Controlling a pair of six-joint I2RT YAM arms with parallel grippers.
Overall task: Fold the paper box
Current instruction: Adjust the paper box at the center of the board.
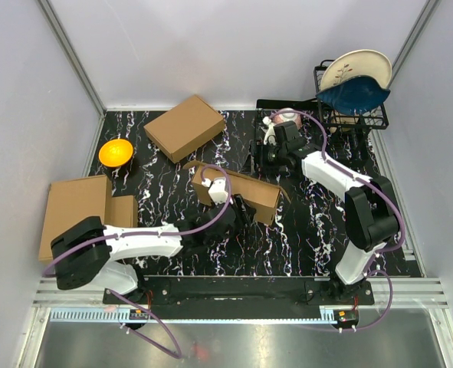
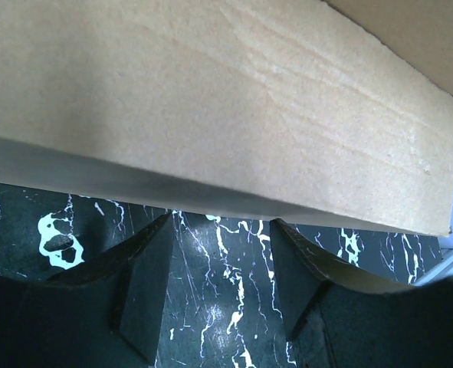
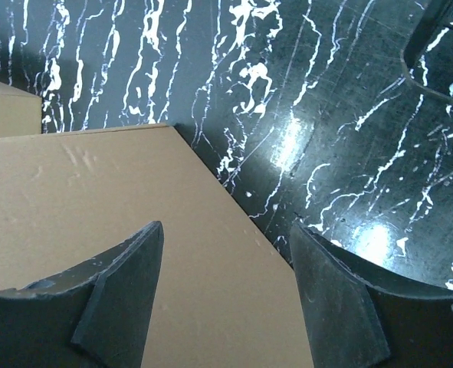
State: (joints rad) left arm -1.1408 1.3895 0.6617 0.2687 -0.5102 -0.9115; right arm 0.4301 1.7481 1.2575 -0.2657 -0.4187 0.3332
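Observation:
The paper box (image 1: pixel 241 190) is brown corrugated cardboard, partly raised, lying in the middle of the black marbled table. My left gripper (image 1: pixel 245 213) is at its near side. In the left wrist view the gripper (image 2: pixel 220 222) is open and empty, with a box panel (image 2: pixel 234 100) just above the fingertips (image 2: pixel 161 230). My right gripper (image 1: pixel 266 157) is at the box's far right end. In the right wrist view it (image 3: pixel 226 226) is open, hovering over a box panel (image 3: pixel 96 199), holding nothing.
A compact brown box (image 1: pixel 184 126) lies at the back. A flat tan cardboard slab (image 1: pixel 77 211) lies at the left edge. An orange bowl (image 1: pixel 115 152) sits back left. A black dish rack (image 1: pixel 352 115) with plates (image 1: pixel 356 73) stands back right.

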